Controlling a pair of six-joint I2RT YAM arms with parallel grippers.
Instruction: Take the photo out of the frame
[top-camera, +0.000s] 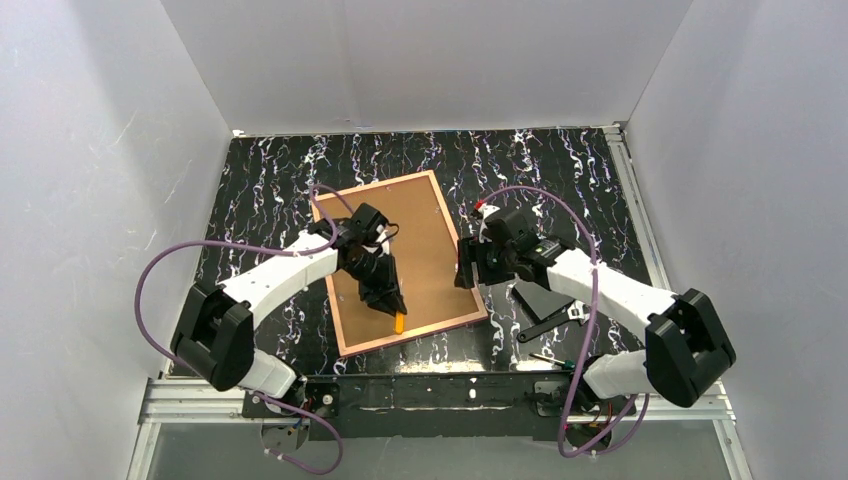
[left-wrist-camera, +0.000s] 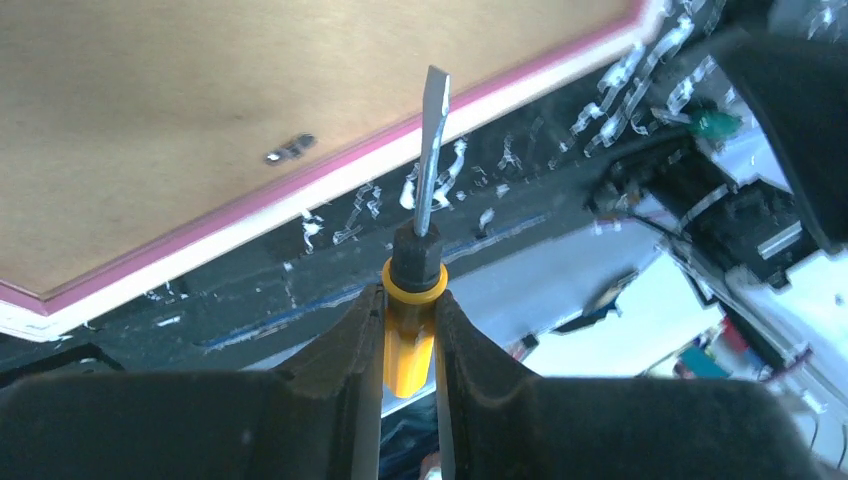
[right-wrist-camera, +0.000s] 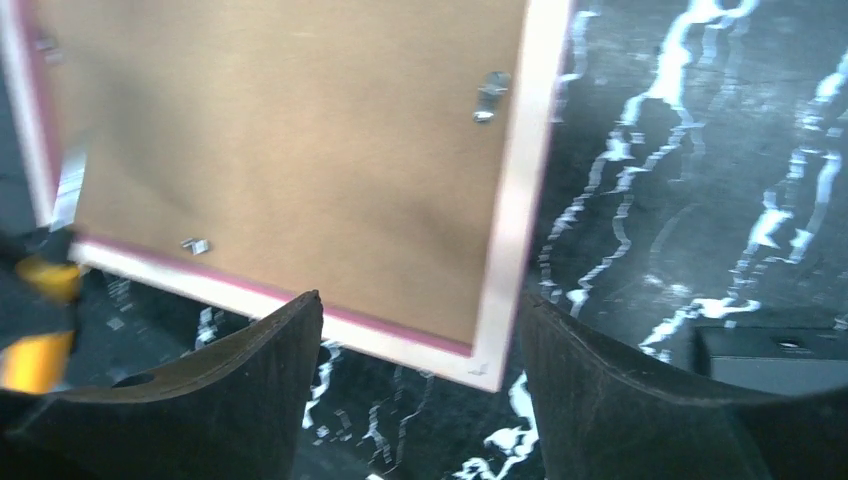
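So the left gripper (left-wrist-camera: 410, 300) is pinching the orange-handled screwdriver (left-wrist-camera: 412, 335) tight over the near edge of the frame (top-camera: 425, 230), which is lying brown-back-up on the black marbled table (top-camera: 260, 200), and the right gripper (right-wrist-camera: 420, 320) is hovering at its right side, fingers spread wide around the near corner.

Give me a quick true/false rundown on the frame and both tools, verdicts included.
1. The left tool is shut on the screwdriver. True.
2. The frame lies picture side up. False: its brown back board faces up, and no photo shows.
3. The right tool is clamped on the frame. False: its jaws stand open at the frame's edge.
4. The frame lies on the table between the arms. True.
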